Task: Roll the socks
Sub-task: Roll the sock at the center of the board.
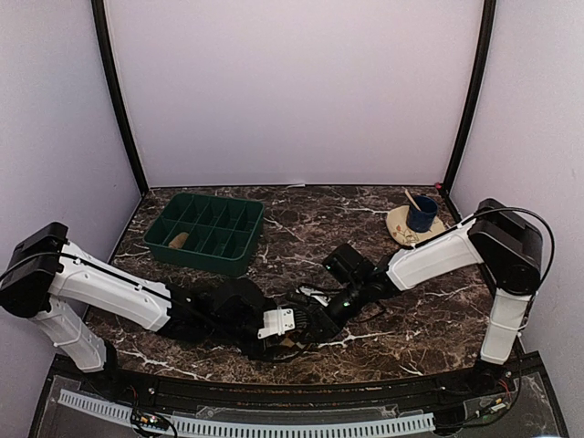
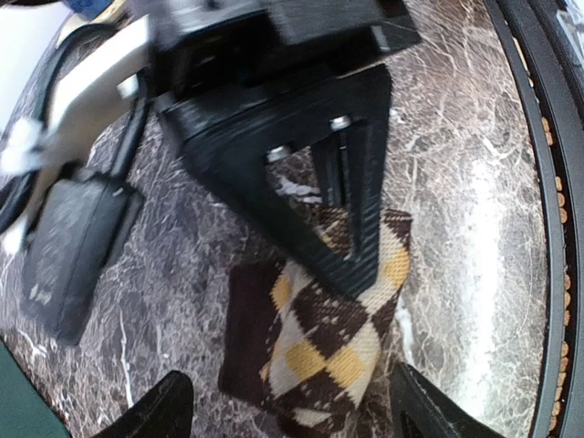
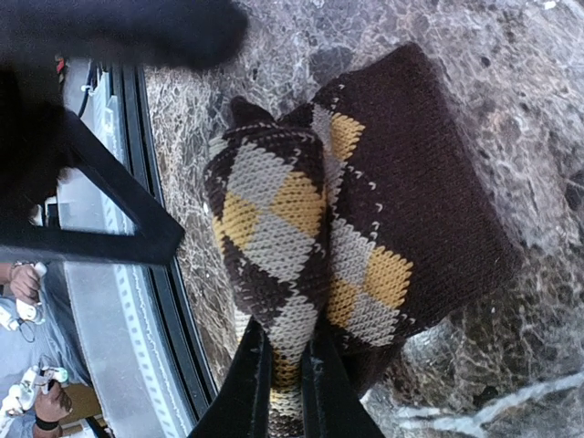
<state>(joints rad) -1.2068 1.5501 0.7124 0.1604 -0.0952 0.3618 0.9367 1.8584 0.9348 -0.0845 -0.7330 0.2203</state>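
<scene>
Knitted diamond-checkered sock, seemingly folded, pinched in right claw.

Dark marbled counter inside pale walls.
White veins cross its brown-black top; the lilac back wall meets the side walls at black corner posts.

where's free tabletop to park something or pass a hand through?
Bare table between the green tray and the plate with the blue cup; also near-right, beside the right arm. Crowded near centre: left gripper and right gripper meet at the checkered sock.
</scene>
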